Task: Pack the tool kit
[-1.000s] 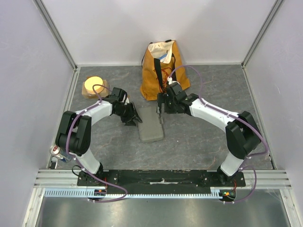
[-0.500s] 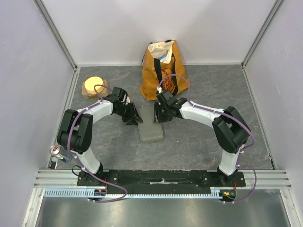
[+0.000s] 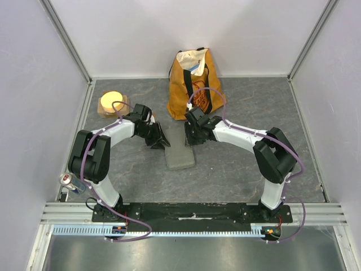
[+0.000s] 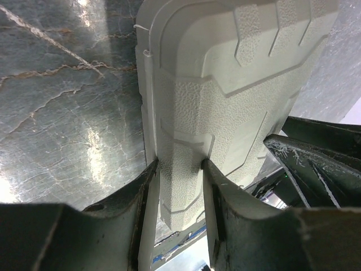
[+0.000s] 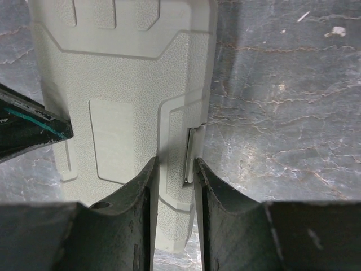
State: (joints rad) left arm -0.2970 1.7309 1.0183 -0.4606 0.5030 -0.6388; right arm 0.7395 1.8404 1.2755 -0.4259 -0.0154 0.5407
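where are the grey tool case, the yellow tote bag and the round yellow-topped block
tool case (image 3: 180, 155), top external view, near half of its lid
tote bag (image 3: 179, 93), top external view, left part of its front
round block (image 3: 111, 99), top external view, centre of its yellow top

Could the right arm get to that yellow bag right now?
Probably yes: the bag stands just beyond the right gripper, nothing between them, but its fingers grip the case and must let go first.
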